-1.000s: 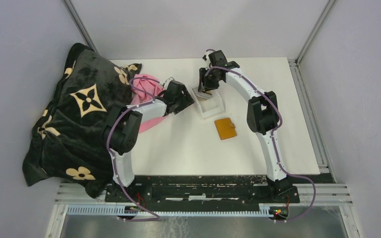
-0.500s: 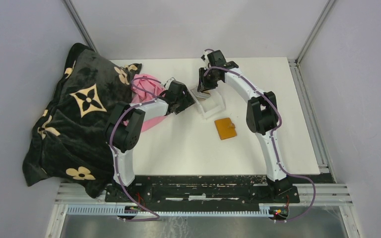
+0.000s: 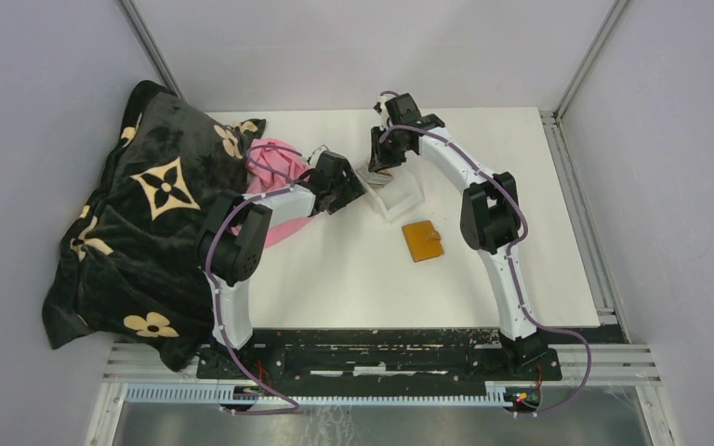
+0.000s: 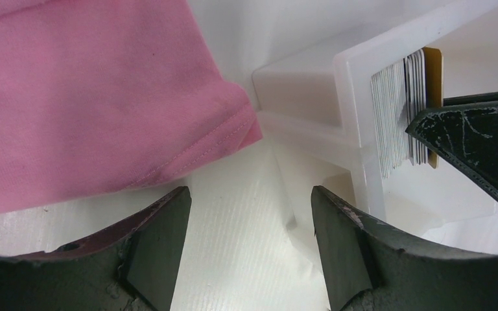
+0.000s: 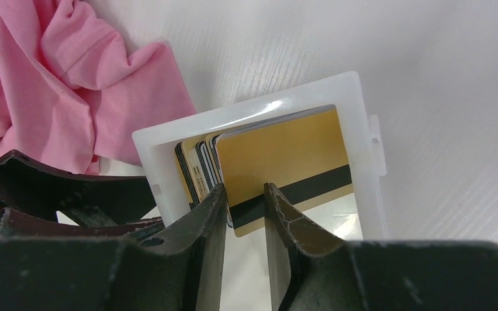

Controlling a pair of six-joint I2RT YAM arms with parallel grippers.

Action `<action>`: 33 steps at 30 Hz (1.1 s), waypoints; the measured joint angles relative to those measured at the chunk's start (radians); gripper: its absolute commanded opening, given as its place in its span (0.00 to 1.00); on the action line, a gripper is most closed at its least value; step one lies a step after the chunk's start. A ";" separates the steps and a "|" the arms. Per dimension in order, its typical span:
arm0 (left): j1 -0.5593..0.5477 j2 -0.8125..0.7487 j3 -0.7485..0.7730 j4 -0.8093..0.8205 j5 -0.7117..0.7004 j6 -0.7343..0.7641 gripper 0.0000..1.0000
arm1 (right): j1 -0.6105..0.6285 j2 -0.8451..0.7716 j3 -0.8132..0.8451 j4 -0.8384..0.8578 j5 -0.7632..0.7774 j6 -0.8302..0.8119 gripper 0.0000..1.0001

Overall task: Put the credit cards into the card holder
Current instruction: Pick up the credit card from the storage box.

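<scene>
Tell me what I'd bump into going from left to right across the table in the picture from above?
Flowery black blanket → pink cloth → white tray → orange wallet.

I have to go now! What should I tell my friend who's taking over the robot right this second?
Left gripper: open, empty, beside the white plastic tray and the crumpled pink cloth.
Right gripper: jaws narrow, at the gold card with the black stripe; a firm grip can't be confirmed.
Things: the stack of thin plastic credit cards stands on edge in the tray. The flat orange leather-like card holder lies on the white table, apart from the tray, and looks folded shut.
Done: no card in the holder yet.
To do: lift cards out, open the holder, slot them in.
</scene>
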State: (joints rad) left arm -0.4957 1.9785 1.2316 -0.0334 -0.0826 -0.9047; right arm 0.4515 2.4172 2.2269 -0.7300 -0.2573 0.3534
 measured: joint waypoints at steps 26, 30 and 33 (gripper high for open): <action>-0.001 0.000 0.000 0.006 0.004 0.000 0.77 | 0.031 -0.069 -0.017 -0.113 0.088 -0.032 0.15; -0.002 0.000 0.000 0.006 0.004 0.001 0.77 | 0.033 -0.080 -0.017 -0.140 0.155 -0.051 0.11; -0.004 -0.001 0.000 0.006 0.004 0.001 0.77 | 0.033 -0.104 -0.021 -0.154 0.201 -0.066 0.08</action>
State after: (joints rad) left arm -0.4995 1.9778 1.2316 -0.0269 -0.0788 -0.9039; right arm 0.4843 2.3135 2.2055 -0.8841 -0.0559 0.2871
